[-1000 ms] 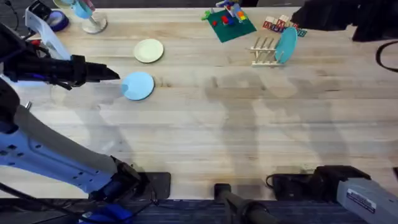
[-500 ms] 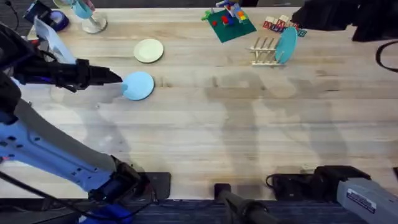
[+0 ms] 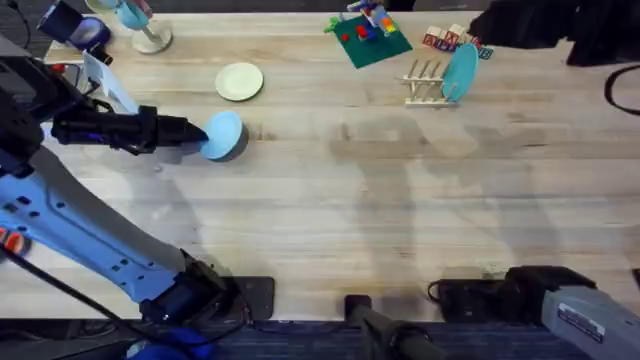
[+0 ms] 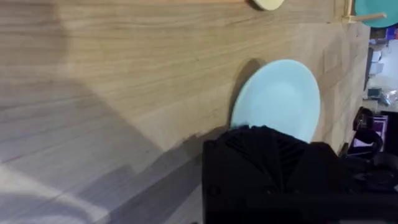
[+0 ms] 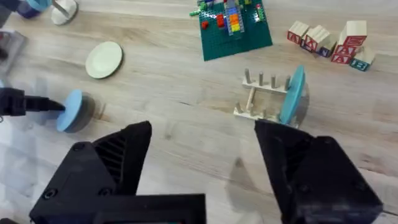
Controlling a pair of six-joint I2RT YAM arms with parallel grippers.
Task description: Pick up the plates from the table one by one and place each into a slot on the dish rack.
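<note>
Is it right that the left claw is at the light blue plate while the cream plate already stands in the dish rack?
Not quite. The plate standing in the dish rack is the teal plate; the overhead view shows the cream plate lying flat on the table. The left claw is indeed at the light blue plate.

On the worktop (image 3: 380, 220), one plate (image 3: 223, 135) lies at ten o'clock, another plate (image 3: 239, 81) behind it, and the dish rack (image 3: 425, 84) at one o'clock apparently holds a third plate (image 3: 460, 71).
</note>
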